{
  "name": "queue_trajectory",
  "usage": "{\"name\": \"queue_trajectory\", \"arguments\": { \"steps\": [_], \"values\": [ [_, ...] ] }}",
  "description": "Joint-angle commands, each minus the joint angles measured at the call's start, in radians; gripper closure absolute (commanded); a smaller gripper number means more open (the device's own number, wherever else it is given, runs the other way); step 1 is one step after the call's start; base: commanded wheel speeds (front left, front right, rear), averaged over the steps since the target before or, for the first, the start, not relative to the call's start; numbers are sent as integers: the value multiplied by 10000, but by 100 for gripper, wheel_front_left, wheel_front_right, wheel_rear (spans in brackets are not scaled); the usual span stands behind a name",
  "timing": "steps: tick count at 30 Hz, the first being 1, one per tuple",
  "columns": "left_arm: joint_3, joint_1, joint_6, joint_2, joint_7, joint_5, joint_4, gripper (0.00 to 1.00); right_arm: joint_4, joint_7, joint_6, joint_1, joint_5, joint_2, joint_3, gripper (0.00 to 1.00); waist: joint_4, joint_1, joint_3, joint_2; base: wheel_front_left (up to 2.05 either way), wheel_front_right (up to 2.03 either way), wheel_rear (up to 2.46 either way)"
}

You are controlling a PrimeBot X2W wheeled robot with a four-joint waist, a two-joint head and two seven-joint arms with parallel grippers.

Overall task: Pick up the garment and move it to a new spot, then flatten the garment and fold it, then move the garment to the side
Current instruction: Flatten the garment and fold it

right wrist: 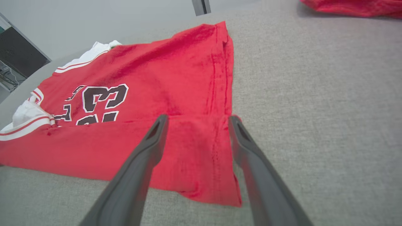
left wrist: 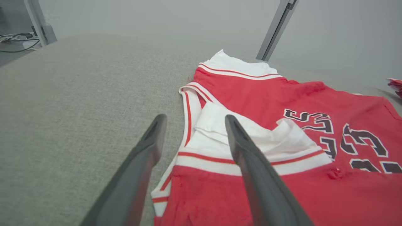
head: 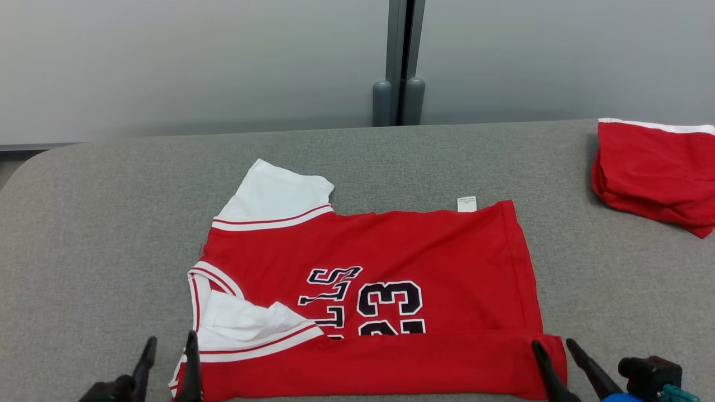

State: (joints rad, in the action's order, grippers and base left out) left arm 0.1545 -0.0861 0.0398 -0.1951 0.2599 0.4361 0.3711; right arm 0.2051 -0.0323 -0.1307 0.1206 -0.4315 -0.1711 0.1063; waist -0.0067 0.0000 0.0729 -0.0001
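garment [head: 424, 245]: red jersey, white sleeves | flat, near edge folded over | on grey table [head: 84, 223]

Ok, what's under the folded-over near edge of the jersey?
The fold lies on the front of the jersey, covering the lower parts of the number 23 and the letters. Whatever else is beneath is hidden.

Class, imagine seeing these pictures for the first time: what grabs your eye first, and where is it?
The red jersey with a black 23 lies in the middle of the grey table, its near edge folded over. A second red garment sits at the far right. The left hand and right hand stand open at the jersey's near corners.
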Motion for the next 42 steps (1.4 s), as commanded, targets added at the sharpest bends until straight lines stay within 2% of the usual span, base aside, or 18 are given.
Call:
{"name": "queue_trajectory", "arguments": {
  "steps": [1,8,15,26,42],
  "values": [
    [-300,262,-60,-30,57,-225,-363,0,-93,-216,-4,-255,119,21,-138,0,-42,0,-28,1,0,0,0],
    [-1620,549,-43,277,56,-1266,-1697,0,-118,-1433,-4,-1125,841,289,-430,0,-148,0,13,1,0,0,0],
    [-2610,911,272,625,58,-2276,-2188,0,437,-2260,-4,-1833,1663,627,-663,0,-45,0,153,1,0,0,0],
    [-2567,765,735,831,60,-3233,-1410,0,722,-2338,-4,-1519,2461,1103,-740,0,102,0,3,1,0,0,0],
    [-2339,848,937,770,60,-3166,-1053,0,726,-2342,-4,-1284,2733,1204,-942,0,65,0,-291,1,0,0,0]
  ]
}}
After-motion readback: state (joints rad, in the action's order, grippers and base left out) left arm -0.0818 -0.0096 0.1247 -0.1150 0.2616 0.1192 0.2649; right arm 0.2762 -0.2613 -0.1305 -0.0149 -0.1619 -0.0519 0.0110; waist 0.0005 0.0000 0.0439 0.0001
